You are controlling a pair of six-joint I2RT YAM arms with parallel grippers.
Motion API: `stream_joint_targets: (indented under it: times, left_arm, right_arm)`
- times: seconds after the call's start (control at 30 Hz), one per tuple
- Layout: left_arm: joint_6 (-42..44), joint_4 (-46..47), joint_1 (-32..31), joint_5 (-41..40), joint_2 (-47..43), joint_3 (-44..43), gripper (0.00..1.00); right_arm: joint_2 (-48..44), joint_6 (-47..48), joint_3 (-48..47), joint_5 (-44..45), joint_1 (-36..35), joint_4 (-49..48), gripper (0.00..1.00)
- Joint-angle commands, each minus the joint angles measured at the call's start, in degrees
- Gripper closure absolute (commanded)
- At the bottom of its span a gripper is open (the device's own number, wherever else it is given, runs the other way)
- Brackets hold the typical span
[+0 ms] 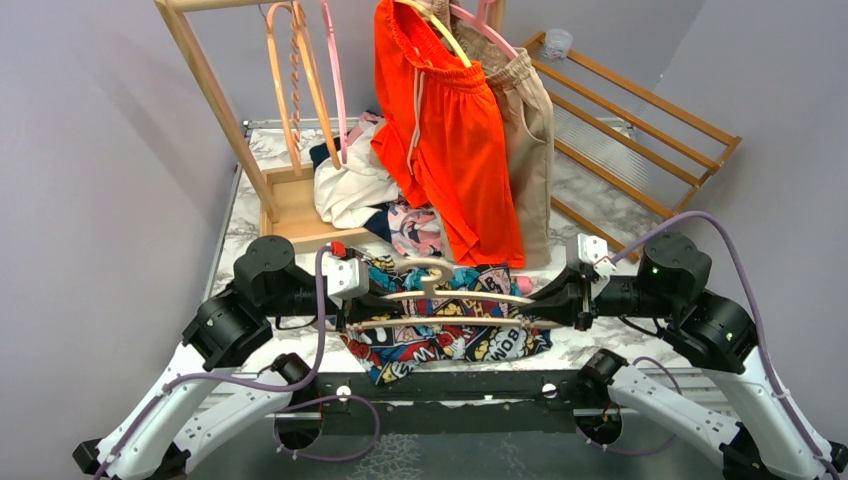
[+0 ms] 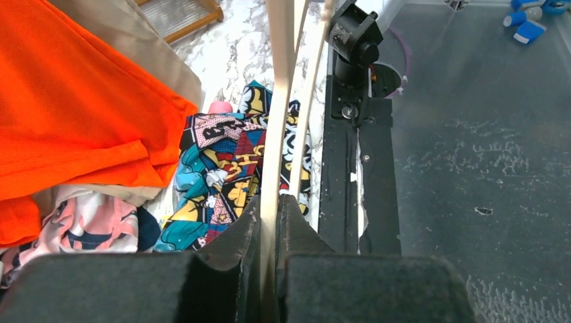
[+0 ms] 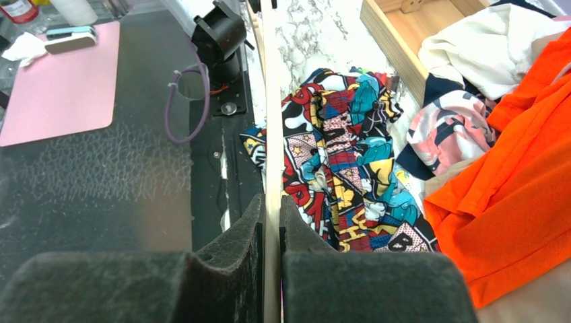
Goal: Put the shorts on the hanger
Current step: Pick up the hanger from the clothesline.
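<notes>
The cream hanger hangs level above the table's near edge, hook pointing to the back. My left gripper is shut on its left end and my right gripper is shut on its right end. The comic-print shorts lie flat on the table under the hanger. In the left wrist view the gripper pinches the hanger bar, with the shorts to the left below. In the right wrist view the gripper pinches the bar, with the shorts to the right.
Orange shorts and beige shorts hang from a wooden rack at the back, beside orange and pink hangers. A pile of clothes lies behind the shorts. A slatted wooden frame leans at the back right.
</notes>
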State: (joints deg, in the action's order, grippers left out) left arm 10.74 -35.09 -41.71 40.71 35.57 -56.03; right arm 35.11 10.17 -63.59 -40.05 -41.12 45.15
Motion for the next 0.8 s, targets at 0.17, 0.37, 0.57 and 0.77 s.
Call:
stream_joint_targets:
  times: [0.17, 0.37, 0.57, 0.77]
  left_arm:
    - [0.06, 3.88, 0.37, -3.47, -0.53, 0.71, 1.0]
    - [0.11, 4.02, 0.41, -0.33, 1.21, 0.62, 1.0]
    - [0.21, 4.89, 0.43, 2.28, 3.34, 0.1, 1.0]
    - [0.37, 5.54, 0.4, 4.65, 4.9, -0.25, 1.0]
  right_arm:
    - [1.9, -1.43, -2.66, -0.4, -0.32, -0.57, 0.48]
    - [4.65, -1.44, -5.53, 0.94, -0.59, -1.42, 0.33]
    - [10.69, -0.55, -11.26, 4.57, -2.11, -2.96, 0.3]
    - [17.34, 1.47, -14.27, 2.58, -4.93, -3.72, 0.3]
